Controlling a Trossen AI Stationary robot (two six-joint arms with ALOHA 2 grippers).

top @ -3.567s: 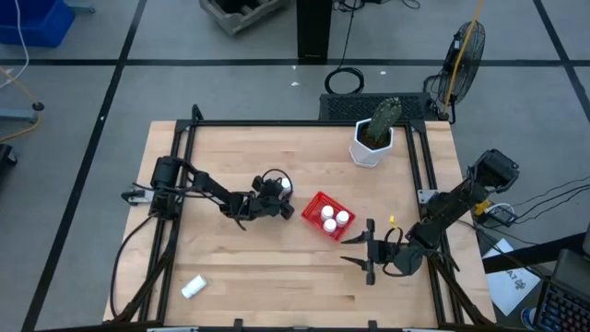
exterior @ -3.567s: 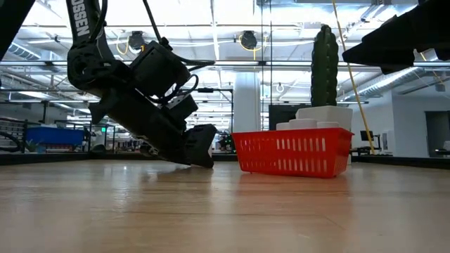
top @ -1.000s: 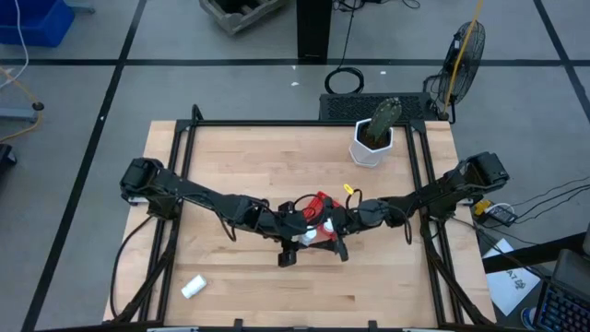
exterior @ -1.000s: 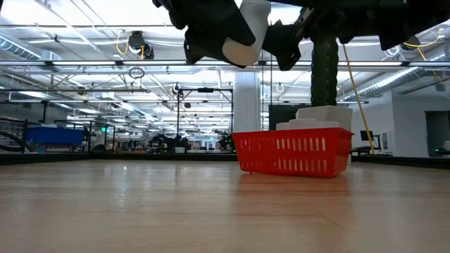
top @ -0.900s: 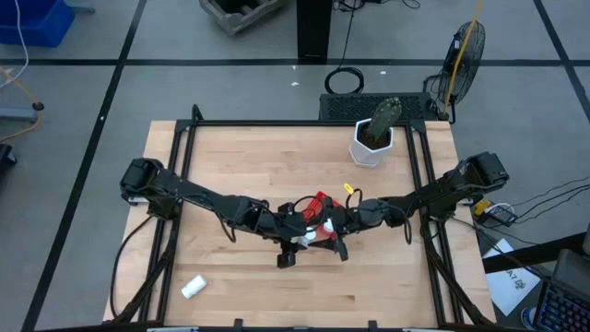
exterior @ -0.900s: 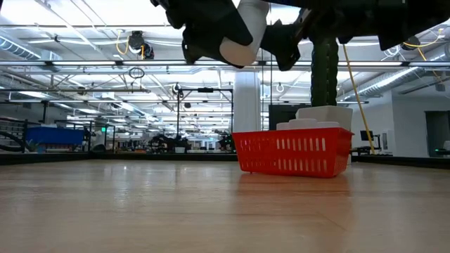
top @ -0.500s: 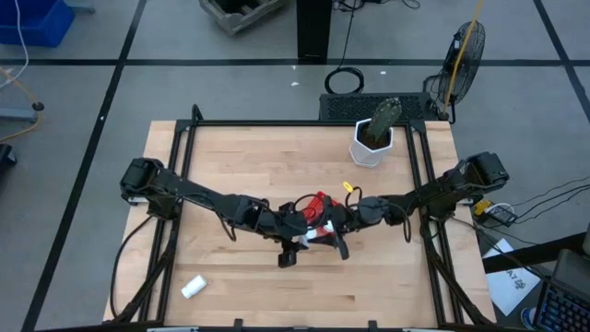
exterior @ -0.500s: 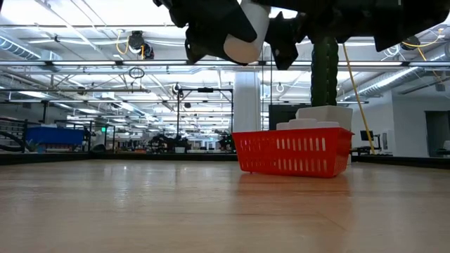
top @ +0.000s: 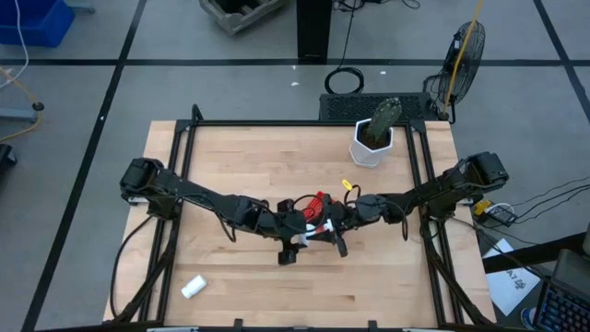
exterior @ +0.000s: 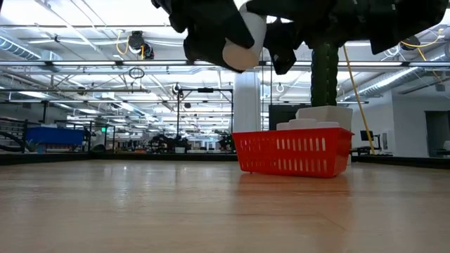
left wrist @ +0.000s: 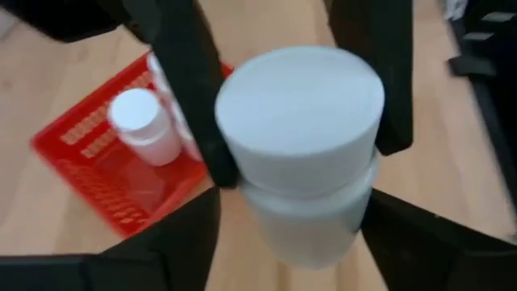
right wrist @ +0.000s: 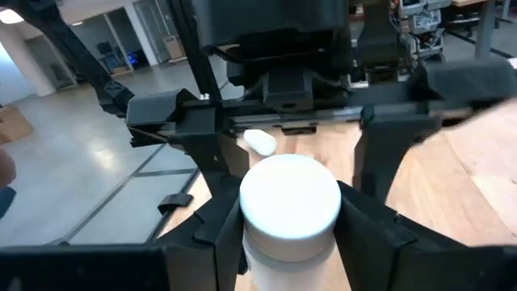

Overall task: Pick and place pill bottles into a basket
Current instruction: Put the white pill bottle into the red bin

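Note:
One white pill bottle (exterior: 243, 41) is held in the air between my two grippers, above the table just in front of the red basket (exterior: 292, 152). My left gripper (top: 297, 238) comes from the table's left and my right gripper (top: 332, 234) from the right; the right is shut on this bottle (top: 314, 235) and the left is opening to let it go. The basket (top: 316, 203) is partly hidden under the arms and holds other white bottles (left wrist: 146, 126). One more bottle (top: 194, 287) lies on its side near the front left corner. My left gripper has the bottle's body (left wrist: 311, 230) between its two opening fingers (left wrist: 190, 238), coming down at a slant from the table's left. The bottle is clear of the table. My right gripper pinches the same bottle's other end (right wrist: 291, 212) between its two fingers (right wrist: 222, 230), coming roughly level from the table's right.
A white pot (top: 371, 144) with a green cactus stands at the far right of the table. A black frame (top: 277, 124) runs round the table's edge. The arms meet over the middle of the table, just in front of the basket.
My right gripper has edged a little toward my left gripper. The bottle between them has tipped slightly in the low view and stays clear of the table.

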